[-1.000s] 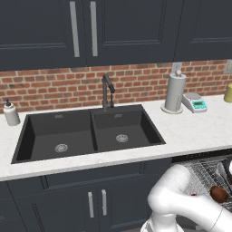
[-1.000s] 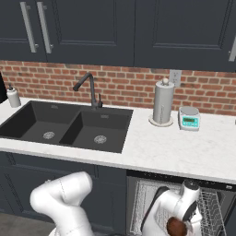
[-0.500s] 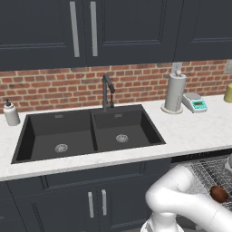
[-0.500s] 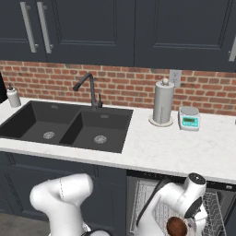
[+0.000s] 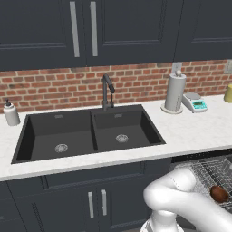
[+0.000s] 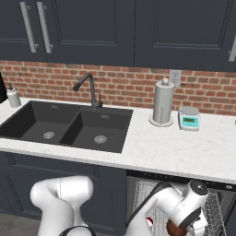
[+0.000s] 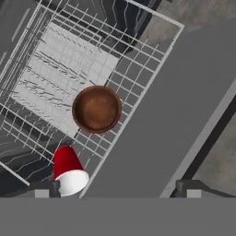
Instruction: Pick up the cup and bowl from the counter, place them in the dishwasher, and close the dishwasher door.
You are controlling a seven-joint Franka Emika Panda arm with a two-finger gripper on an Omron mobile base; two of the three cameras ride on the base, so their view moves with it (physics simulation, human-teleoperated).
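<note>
- Brown and glossy, the bowl [image 5: 219, 194] sits low in the left base view, inside the grey wire rack [image 5: 206, 172] of the dishwasher [image 5: 204, 159], just past the white arm. The counter [image 5: 190, 129] above carries a paper-towel roll [image 5: 175, 93] and a kitchen scale [image 5: 195, 103], with a soap bottle [image 5: 11, 113] beyond the sink [image 5: 88, 133]; I see neither cup nor bowl left on it.
- From the right base view, the arm bends down in front of the open dishwasher [image 6: 175, 177], and the bowl [image 6: 177, 228] peeks out dark under the wrist, a speck of red beside it. The gripper itself is hidden here.
- Looking down through the hand view, the bowl [image 7: 97, 109] rests upright in the rack [image 7: 64, 69], and the cup [image 7: 68, 169] lies tipped on its side near it, apart from it, at the rack's edge. The gripper [image 7: 117, 188] hangs above with its fingertips [image 7: 46, 186] spread wide and nothing between them. The dishwasher door [image 7: 175, 115] lies flat and open beside the rack.
- By my reckoning both dishes are loaded; what is left is pushing the rack in, if needed, and swinging the door shut.
</note>
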